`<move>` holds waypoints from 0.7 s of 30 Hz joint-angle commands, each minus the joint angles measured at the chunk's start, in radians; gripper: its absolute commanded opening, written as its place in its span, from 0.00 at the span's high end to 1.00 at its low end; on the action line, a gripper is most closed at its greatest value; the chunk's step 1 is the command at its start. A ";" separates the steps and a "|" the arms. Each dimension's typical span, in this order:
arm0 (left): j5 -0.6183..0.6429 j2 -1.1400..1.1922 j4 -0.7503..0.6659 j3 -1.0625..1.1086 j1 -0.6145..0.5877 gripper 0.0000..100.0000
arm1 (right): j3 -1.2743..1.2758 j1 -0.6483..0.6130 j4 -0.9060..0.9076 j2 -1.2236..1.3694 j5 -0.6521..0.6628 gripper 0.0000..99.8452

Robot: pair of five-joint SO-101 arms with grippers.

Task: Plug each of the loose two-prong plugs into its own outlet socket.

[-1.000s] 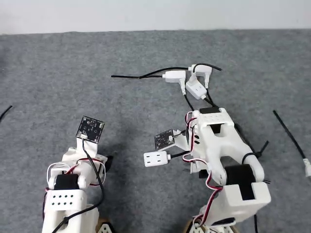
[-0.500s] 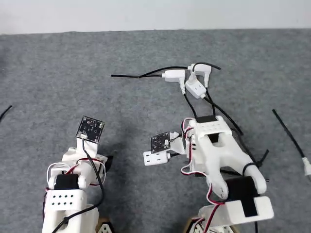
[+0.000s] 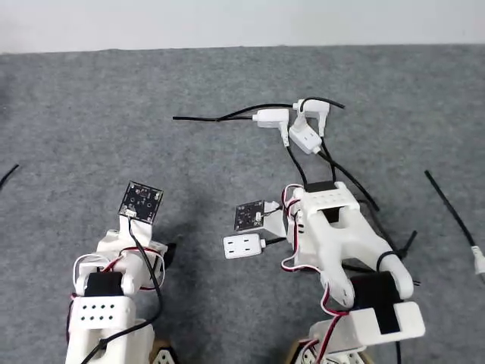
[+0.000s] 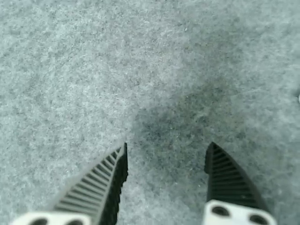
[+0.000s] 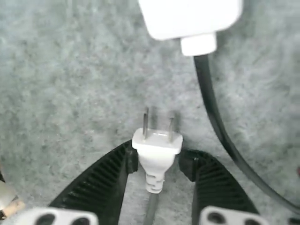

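Closing the right gripper [image 5: 158,160] jaws on the plug, prongs pointing lengthwise at the outlet socket [image 5: 190,16] just ahead; holding the left gripper [image 4: 167,149] jaws apart, farther from it

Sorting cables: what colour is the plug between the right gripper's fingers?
The plug is white; the right wrist view shows it best.

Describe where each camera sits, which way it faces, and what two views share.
High view: fixed overhead, looking down at the grey mat; left arm and right arm show.
Left wrist view: on the left arm, facing bare mat; left gripper open.
Right wrist view: on the right arm, facing the outlet block; right gripper is closing on a plug.
Shared: outlet block, in high and right wrist views.
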 commanded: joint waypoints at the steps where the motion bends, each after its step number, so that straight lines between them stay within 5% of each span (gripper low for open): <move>1: 0.000 -0.014 -0.014 -0.002 0.003 0.75 | -0.009 -0.025 -0.050 -0.012 -0.011 0.94; 11: 0.000 -0.014 -0.014 -0.002 0.003 0.75 | -0.009 -0.033 -0.048 -0.036 -0.015 0.99; 17: 0.003 -0.014 -0.015 -0.010 0.006 0.75 | -0.006 -0.038 0.022 -0.263 -0.137 0.99; 21: 0.029 -0.015 -0.009 -0.056 0.129 0.75 | -0.003 -0.038 0.088 -0.443 -0.242 0.99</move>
